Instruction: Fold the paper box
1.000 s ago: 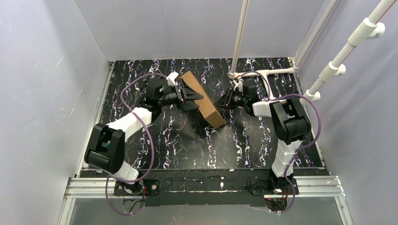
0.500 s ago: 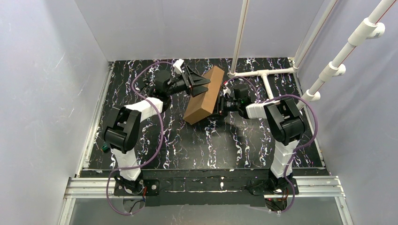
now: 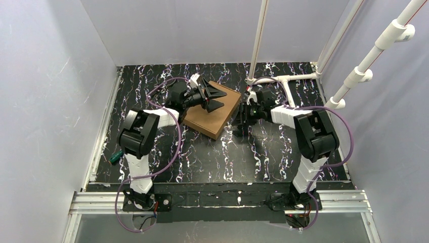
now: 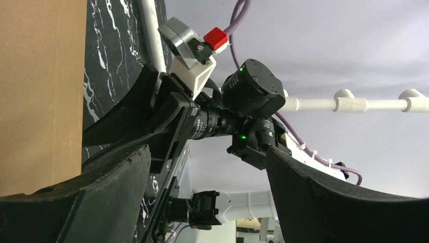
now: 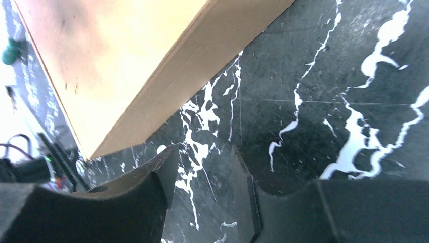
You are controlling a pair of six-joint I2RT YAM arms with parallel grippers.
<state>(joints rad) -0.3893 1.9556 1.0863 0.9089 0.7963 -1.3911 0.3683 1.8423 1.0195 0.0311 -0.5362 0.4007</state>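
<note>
Black marbled table (image 3: 202, 157) bears the paper box (image 3: 212, 115); left gripper (image 3: 215, 98) and right gripper (image 3: 241, 122) gape empty, so unheld flaps may spring open.

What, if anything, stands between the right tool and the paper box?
Nothing visible does. Only a strip of the table shows between the right tool and the paper box's side wall; the tool's jaws are parted, holding nothing.
</note>
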